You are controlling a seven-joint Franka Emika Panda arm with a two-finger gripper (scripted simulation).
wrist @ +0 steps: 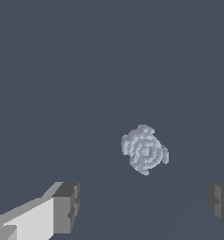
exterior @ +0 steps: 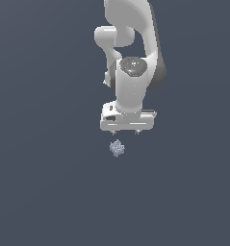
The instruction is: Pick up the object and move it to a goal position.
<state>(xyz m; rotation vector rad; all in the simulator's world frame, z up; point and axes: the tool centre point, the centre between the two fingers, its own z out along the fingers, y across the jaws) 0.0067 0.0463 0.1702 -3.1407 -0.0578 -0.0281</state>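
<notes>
The object (exterior: 117,148) is a tiny pale grey-blue lump with a bumpy, roughly round outline, lying on the dark grey-blue floor. It also shows in the wrist view (wrist: 144,150). My gripper (exterior: 125,132) hangs on the white arm just above and slightly to the exterior view's right of the object, apart from it. In the wrist view the gripper (wrist: 144,204) is open and empty: two dark fingertips (wrist: 66,206) stand wide apart, and the object lies ahead of the gap between them.
The white arm's body (exterior: 133,53) rises behind the gripper at the top of the exterior view. Plain dark grey-blue floor (exterior: 39,168) surrounds the object on all sides.
</notes>
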